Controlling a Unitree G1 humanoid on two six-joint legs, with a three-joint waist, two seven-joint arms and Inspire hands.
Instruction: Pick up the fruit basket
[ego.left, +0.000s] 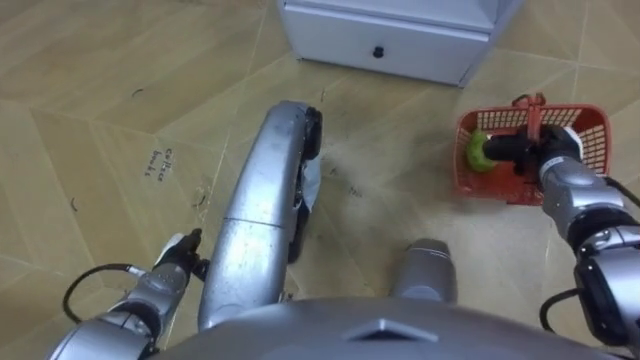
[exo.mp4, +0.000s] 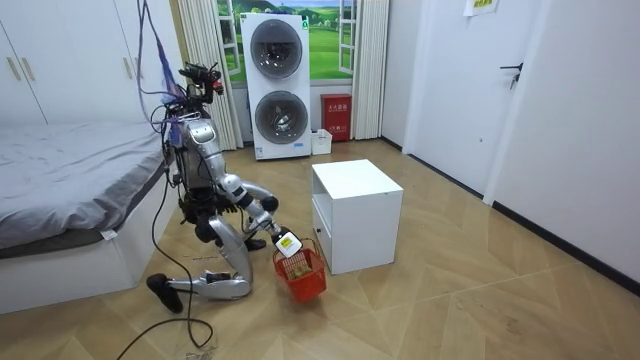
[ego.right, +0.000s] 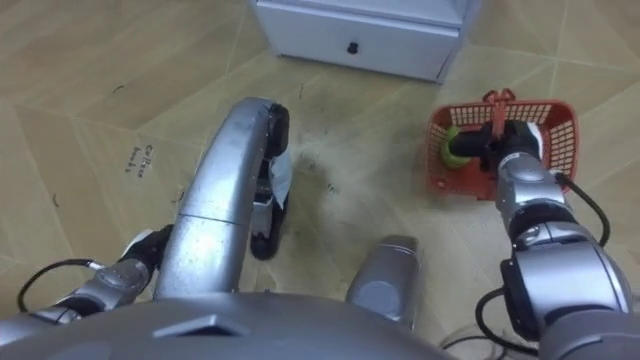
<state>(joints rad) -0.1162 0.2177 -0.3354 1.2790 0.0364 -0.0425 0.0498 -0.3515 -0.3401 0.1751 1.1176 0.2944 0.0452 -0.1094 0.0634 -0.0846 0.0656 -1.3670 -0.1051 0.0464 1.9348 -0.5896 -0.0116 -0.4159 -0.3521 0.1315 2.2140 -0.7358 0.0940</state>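
So the right hand (ego.left: 530, 150) is down inside the red fruit basket (ego.left: 592, 128), tucked right at the upright red handle (ego.left: 531, 108). I honestly can't tell from these angles whether it's clamped on that handle or just resting against it. A green fruit (ego.left: 478, 150) sits in the basket just beside the hand, against the wall on the robot's left. The right arm comes in from the lower right and reaches forward and down, forearm roughly in line with the basket.

The basket is low on the wooden floor (ego.left: 120, 90), close to the front corner of the white cabinet (ego.left: 400, 35), which has a drawer with a small dark knob (ego.left: 378, 52). That side is tight; the floor towards the robot's left is wide open.

The left hand (ego.left: 178, 252) hangs low at the lower left, wide open.

In the room view the robot kneels between the bed (exo.mp4: 70, 170) and the cabinet, leaning towards the basket.
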